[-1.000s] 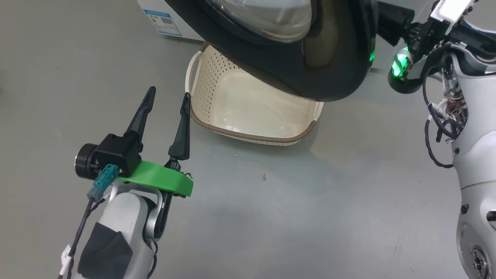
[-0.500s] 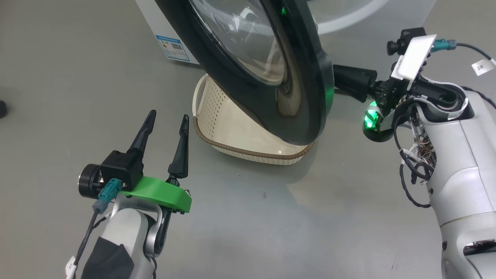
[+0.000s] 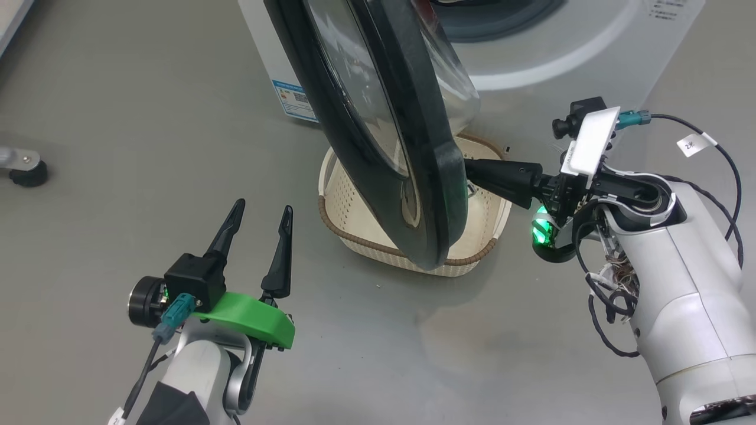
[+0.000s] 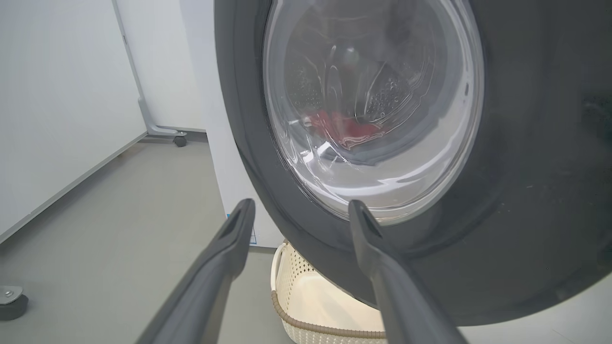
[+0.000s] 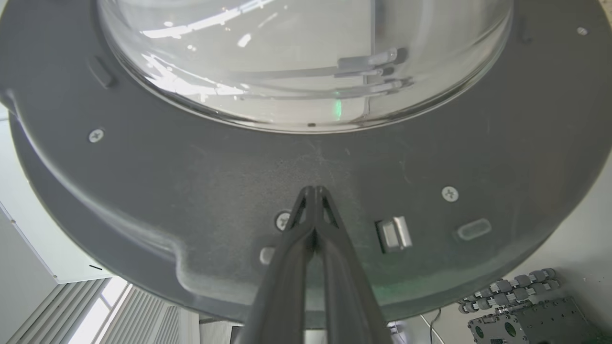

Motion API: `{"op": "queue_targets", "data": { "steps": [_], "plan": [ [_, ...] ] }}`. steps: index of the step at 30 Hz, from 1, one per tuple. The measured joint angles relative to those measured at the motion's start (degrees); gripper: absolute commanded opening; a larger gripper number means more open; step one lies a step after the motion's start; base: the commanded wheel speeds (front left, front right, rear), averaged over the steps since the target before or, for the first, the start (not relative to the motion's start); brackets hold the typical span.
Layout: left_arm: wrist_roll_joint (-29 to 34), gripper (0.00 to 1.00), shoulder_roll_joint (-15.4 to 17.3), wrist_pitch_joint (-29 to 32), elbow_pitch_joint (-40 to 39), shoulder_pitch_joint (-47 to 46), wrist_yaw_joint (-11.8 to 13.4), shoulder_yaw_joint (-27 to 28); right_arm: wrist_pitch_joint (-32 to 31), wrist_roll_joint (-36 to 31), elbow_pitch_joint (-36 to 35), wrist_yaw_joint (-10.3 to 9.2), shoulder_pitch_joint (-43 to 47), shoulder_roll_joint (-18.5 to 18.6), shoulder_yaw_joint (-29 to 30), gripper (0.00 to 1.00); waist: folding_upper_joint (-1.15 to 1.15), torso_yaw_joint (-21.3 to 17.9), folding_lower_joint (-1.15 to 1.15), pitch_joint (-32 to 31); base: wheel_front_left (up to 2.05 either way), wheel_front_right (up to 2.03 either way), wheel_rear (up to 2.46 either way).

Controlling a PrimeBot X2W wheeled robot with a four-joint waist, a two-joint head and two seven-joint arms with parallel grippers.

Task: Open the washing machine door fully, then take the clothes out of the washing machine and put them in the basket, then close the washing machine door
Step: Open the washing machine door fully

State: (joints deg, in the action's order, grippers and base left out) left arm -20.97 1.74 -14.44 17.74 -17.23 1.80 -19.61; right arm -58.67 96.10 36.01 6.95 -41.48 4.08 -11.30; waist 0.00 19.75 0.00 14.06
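The washing machine door (image 3: 407,177) stands part-way open, seen almost edge-on, in front of the white washing machine (image 3: 579,65). My right gripper (image 3: 471,170) is shut, with nothing held, and its tips rest against the door's inner face (image 5: 191,181) just below the glass bowl (image 5: 306,62). My left gripper (image 3: 260,209) is open at the lower left, apart from the door's outer face (image 4: 526,167). The red clothes (image 4: 346,129) show through the window, lying in the steel drum. The cream basket (image 3: 472,262) sits on the floor under the door.
A blue label (image 3: 292,100) marks the washer's left side. A caster foot (image 3: 23,171) stands on the grey floor at far left. A white wall panel (image 4: 62,105) runs along the left. The door's metal latch (image 5: 394,234) is right of my right fingertips.
The head camera has shifted. The door has swung wider, from facing down over the basket to nearly edge-on, with my shut right gripper following against its inner side. The left gripper stays open.
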Motion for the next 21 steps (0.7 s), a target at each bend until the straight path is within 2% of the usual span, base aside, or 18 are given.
{"op": "queue_targets", "data": {
  "steps": [3,11,21],
  "plan": [
    [0.0,1.0,0.0,0.0,0.1,0.3,0.0,-0.1,0.0,0.4,-0.5,0.01,1.0,0.0,-1.2,0.0,0.0,0.9,0.0,-0.5,0.0,0.0,0.0],
    [-0.8,1.0,0.0,0.0,0.5,1.1,0.0,-0.4,0.5,6.3,-2.7,0.01,3.8,-0.1,-6.5,0.0,0.0,3.4,0.0,-1.7,0.0,0.0,0.0],
    [-1.2,1.0,0.0,0.0,0.7,1.5,0.4,-0.9,3.9,9.8,-4.8,0.01,5.9,0.0,-11.8,0.0,0.0,6.6,0.0,-2.8,0.0,0.0,0.0]
  ]
}}
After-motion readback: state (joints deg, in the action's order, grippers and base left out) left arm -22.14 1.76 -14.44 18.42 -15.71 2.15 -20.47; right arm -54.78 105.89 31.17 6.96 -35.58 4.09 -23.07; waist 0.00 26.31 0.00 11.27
